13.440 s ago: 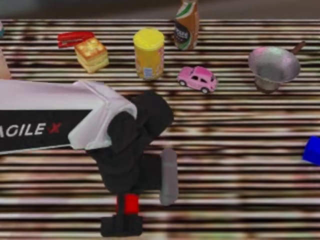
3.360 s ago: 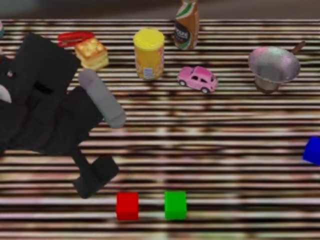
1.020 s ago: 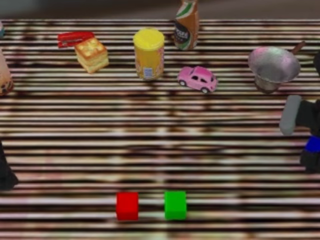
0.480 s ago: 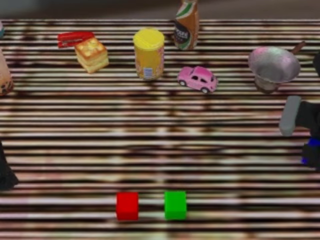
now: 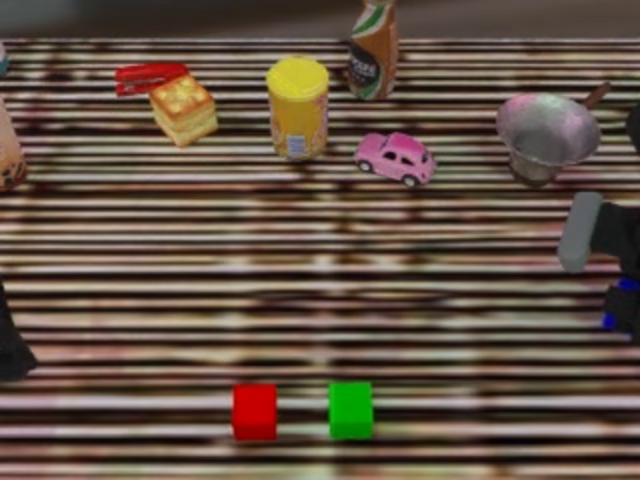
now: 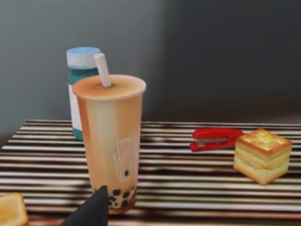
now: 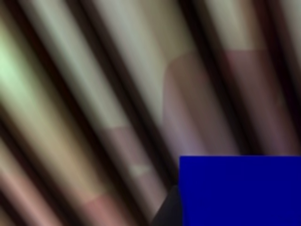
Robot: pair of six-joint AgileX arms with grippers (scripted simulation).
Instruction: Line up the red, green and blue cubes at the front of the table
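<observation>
My right gripper [image 5: 622,305] sits over the small glossy deep-blue cube [image 7: 240,190] at the table's right edge; grip unclear. I'd square up, clamp firmly, lift clear beside the green cube [image 5: 351,410].

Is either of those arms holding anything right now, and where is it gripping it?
It cannot be told for sure. The right gripper sits down over the blue cube at the table's right edge, covering nearly all of it. The left arm, parked at the left edge, holds nothing.
</observation>
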